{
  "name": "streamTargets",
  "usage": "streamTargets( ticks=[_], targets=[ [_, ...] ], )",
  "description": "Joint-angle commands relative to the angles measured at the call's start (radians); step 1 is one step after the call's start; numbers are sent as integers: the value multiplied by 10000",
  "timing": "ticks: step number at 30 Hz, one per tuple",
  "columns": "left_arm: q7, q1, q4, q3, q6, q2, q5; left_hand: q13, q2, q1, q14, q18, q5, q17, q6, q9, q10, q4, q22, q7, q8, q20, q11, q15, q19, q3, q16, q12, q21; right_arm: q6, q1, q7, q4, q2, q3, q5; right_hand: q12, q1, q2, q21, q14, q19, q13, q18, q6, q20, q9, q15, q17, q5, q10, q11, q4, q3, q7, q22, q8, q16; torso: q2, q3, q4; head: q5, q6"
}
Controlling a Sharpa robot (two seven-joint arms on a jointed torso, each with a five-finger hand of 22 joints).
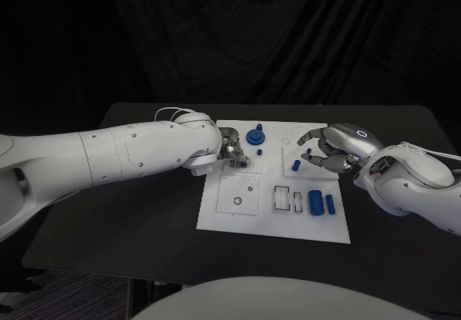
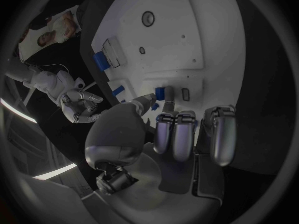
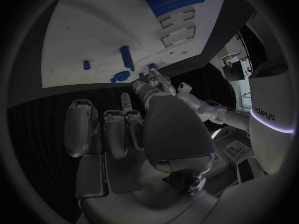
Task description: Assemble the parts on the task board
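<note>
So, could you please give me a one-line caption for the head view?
Both hands, left hand and right hand, hover over the far half of the white task board, among blue parts.

"sharpa" lettering on the robot's white body [image 3: 272, 115]

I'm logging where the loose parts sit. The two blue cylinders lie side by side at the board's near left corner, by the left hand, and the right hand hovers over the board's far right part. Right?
One slip: the two blue cylinders lie near the task board's near right edge, not its near left corner, and not by the left hand. The head view shows this. The right hand is as you say.
</note>
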Motion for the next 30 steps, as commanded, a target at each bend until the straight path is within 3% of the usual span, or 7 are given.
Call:
streamTargets(
  ticks=[1, 5, 8, 15, 20, 24, 30],
  targets=[
    [80, -47, -62, -19, 162, 20, -4, 2628, 37, -101, 1039, 144, -92, 2634, -121, -68, 1056, 163, 2244, 20, -104, 62, 89, 93, 625, -136, 26, 35, -100, 60, -5, -181, 6, -13, 6, -23, -46, 87, 13, -61, 763, -29, 1388, 93, 59, 22, -22, -6, 1840, 31, 66, -7, -24, 39, 0, 1876, -51, -67, 3, 4, 0, -3, -2],
    [77, -48, -111, -19, 183, 38, -4, 2628, 132, 52, 1039, 162, 131, 2634, -283, -278, 1056, 212, 2220, 87, -323, 107, 148, 147, 595, -196, 26, 35, -199, 73, -5, -184, 6, -14, 6, -23, -46, 87, 13, -61, 763, -29, 1388, 93, 59, 22, -22, -6, 1840, 31, 66, -7, -24, 39, 0, 1876, -51, -67, 2, 6, -1, 3, -2],
    [67, -48, -152, -19, 259, 62, -4, 2628, 167, 480, 1039, 172, 747, 2634, -432, -466, 1056, -90, 2210, 128, -498, 130, 174, 165, 581, -36, 26, 35, -248, 91, -5, -188, 9, -15, 6, -23, -46, 87, 13, -61, 763, -29, 1388, 93, 59, 22, -22, -6, 1840, 31, 66, -7, -24, 39, 0, 1876, -51, -67, 3, 7, -2, 12, -2],
    [77, -55, -196, -19, 373, 124, -4, 2628, 154, 580, 1039, 168, 638, 2634, -441, -686, 1056, -182, 2216, 179, -556, 174, 227, 217, 588, -52, 26, 35, -239, 128, -6, -197, 13, -11, 6, -23, -46, 87, 13, -61, 763, -29, 1388, 93, 59, 22, -22, -6, 1840, 31, 66, -7, -24, 39, 0, 1876, -51, -67, 10, 6, 1, 23, -2],
    [152, -62, -222, -19, 443, 152, -4, 2628, 150, 812, 1039, 172, 814, 2634, -372, -721, 1056, -433, 2215, 151, -478, 178, 206, 205, 588, -9, 26, 35, -253, 167, -6, -208, 20, -13, 6, -23, -46, 87, 13, -61, 763, -29, 1388, 93, 59, 22, -22, -6, 1840, 31, 66, -7, -24, 39, 0, 1876, -51, -67, 14, 3, 2, 24, -2],
    [259, -64, -245, -19, 433, 159, -4, 2628, 194, 1089, 1039, 180, 1669, 2634, -457, -689, 1056, -820, 2207, 172, -384, 175, 213, 206, 574, 215, 26, 35, -297, 190, -6, -219, 25, -19, 6, -23, -46, 87, 13, -61, 763, -29, 1388, 93, 59, 22, -22, -6, 1840, 31, 66, -7, -24, 39, 0, 1876, -51, -67, 17, 3, 4, 23, -2],
    [327, -66, -283, -19, 405, 154, -4, 2628, 210, 1130, 1039, 183, 2310, 2634, -525, -635, 1056, -1079, 2203, 216, -282, 195, 245, 233, 566, 476, 26, 35, -324, 223, -6, -231, 34, -31, 6, -23, -46, 87, 13, -61, 763, -29, 1388, 93, 59, 22, -22, -6, 1840, 31, 66, -7, -24, 39, 0, 1876, -51, -67, 15, 7, 4, 23, -2]
  ],
)
